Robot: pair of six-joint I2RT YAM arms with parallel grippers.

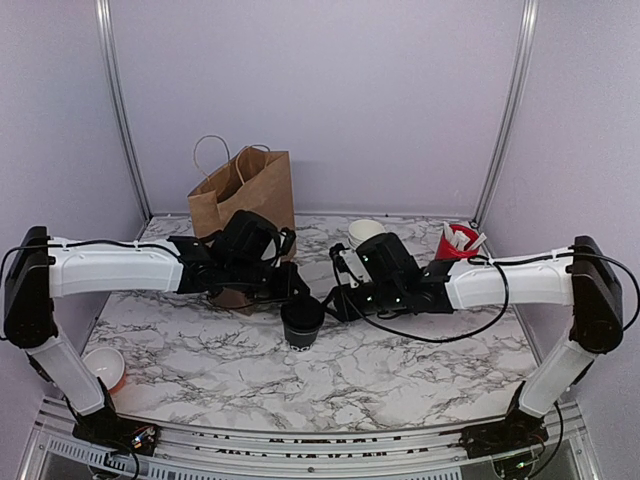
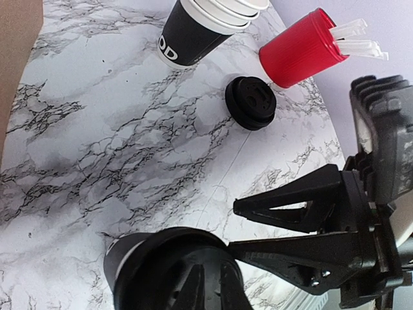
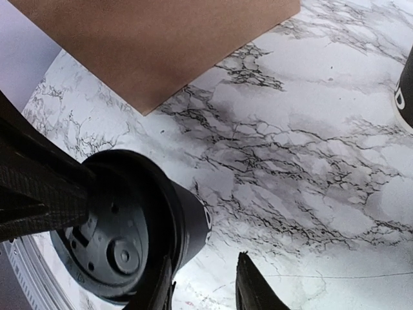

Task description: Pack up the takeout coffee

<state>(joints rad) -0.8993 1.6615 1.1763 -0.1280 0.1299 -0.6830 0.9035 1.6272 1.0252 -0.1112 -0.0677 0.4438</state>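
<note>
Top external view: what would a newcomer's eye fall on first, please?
Two white-and-black robot arms, left and right, reach inward and meet at a small black paper cup with a black plastic lid at the middle of the marble table. A brown paper bag stands at the back left, a red cup of white straws at the back right.

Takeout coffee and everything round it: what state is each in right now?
takeout coffee: upright, lid on.
paper bag: standing, mouth open.
spare lid: loose, lying flat.
cup stack: nested, lidless.
red cup: holds straws.
left gripper: over the takeout coffee, grip unclear.
right gripper: open, beside the takeout coffee.
</note>
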